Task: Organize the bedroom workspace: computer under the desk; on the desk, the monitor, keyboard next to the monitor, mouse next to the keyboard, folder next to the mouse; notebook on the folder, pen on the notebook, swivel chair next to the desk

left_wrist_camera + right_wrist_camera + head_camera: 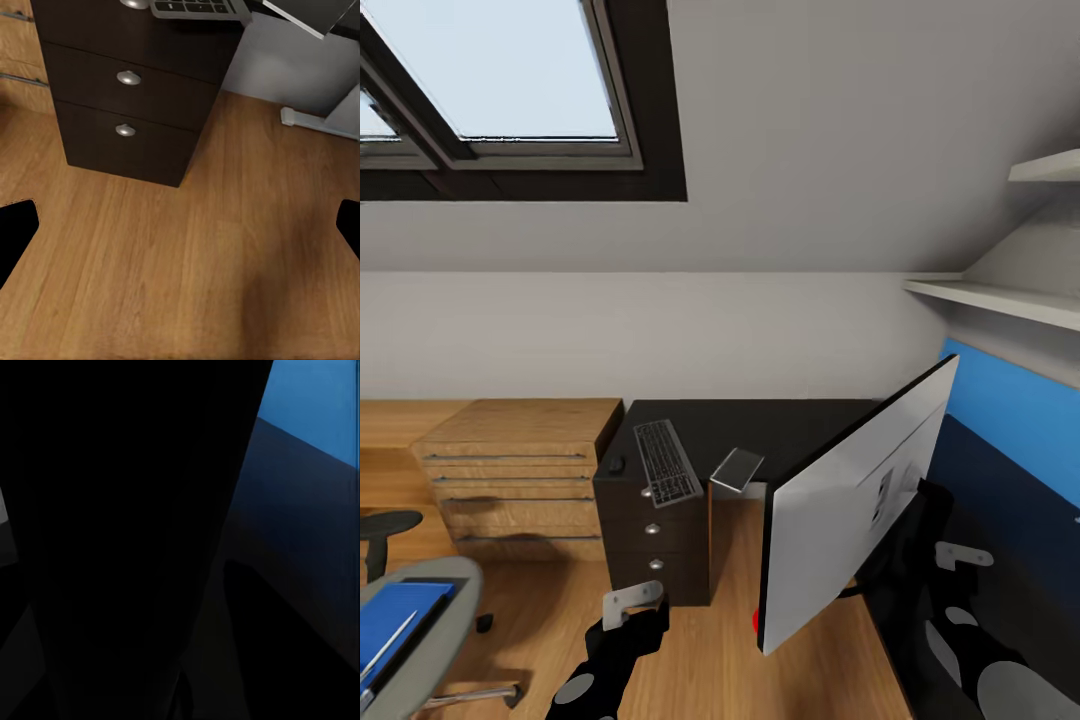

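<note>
Surveying the head view: a white-backed monitor [855, 500] hangs tilted in mid-air off the right end of the dark tabletop [760, 425], lifted on the right arm. The right end effector [958, 553] sits behind the panel; whether it is clamped on the monitor cannot be told. On the tabletop lie the keyboard [666, 461], a small dark mouse [616, 464] just beside it, and a grey notebook [737, 468] overhanging the front edge. The swivel chair [420, 625] stands well apart at lower left, carrying the blue folder [395, 615] and a pen [390, 645]. The left end effector [632, 603] hangs low before the drawer unit [655, 535], jaws spread, holding nothing.

Left wrist view: drawer fronts, wooden floor [195, 262], the keyboard corner above, fingertips [15, 232] wide apart at the frame edges.

Right wrist view: near-black surfaces against a blue wall [315, 405]; the grip state is unreadable.

Risk, as judged: the slanted monitor could slip or tip on set-down, or sweep the overhanging notebook and keyboard off the tabletop.
</note>
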Robot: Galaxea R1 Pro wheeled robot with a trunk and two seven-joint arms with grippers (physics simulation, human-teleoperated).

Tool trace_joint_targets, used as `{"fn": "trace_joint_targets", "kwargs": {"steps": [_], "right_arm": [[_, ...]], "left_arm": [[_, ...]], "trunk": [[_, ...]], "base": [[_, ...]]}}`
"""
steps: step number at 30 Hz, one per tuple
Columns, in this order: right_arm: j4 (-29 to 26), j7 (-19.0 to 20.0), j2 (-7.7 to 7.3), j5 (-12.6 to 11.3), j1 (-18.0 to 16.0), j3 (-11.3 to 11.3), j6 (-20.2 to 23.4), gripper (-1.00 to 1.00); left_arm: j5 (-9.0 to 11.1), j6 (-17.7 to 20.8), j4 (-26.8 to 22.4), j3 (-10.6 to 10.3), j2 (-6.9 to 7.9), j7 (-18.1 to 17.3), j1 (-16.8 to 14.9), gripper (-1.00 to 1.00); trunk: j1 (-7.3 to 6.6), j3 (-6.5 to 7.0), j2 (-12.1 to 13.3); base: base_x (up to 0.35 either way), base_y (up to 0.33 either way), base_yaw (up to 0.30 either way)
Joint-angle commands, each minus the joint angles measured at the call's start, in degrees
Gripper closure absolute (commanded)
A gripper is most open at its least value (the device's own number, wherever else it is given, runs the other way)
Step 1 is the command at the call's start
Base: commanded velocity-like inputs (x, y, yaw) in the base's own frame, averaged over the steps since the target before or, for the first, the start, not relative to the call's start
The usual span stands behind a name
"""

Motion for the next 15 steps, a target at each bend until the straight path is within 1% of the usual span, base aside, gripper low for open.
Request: {"fn": "trace_joint_targets", "kwargs": {"steps": [1,10,15], "right_arm": [[0.1,-0.2,0.01,0.4,-0.1,-0.2,-0.2,1.00],[0.1,-0.2,0.00,0.4,-0.1,-0.2,-0.3,1.00],[0.1,-0.2,0.01,0.4,-0.1,-0.2,-1.5,1.00]], "left_arm": [[0.3,0.2,-0.1,-0.1,0.05,0.4,-0.1,-1.00],[0.3,0.2,-0.1,-0.1,0.05,0.4,-0.1,-1.00],[0.3,0.2,-0.1,-0.1,0.05,0.4,-0.1,-1.00]], "trunk": [[-0.03,-0.08,-0.1],[-0.03,-0.08,-0.1],[-0.03,-0.08,-0.1]], "base": [[-0.334,0.000,0.000],[-0.334,0.000,0.000],[-0.334,0.000,0.000]]}}
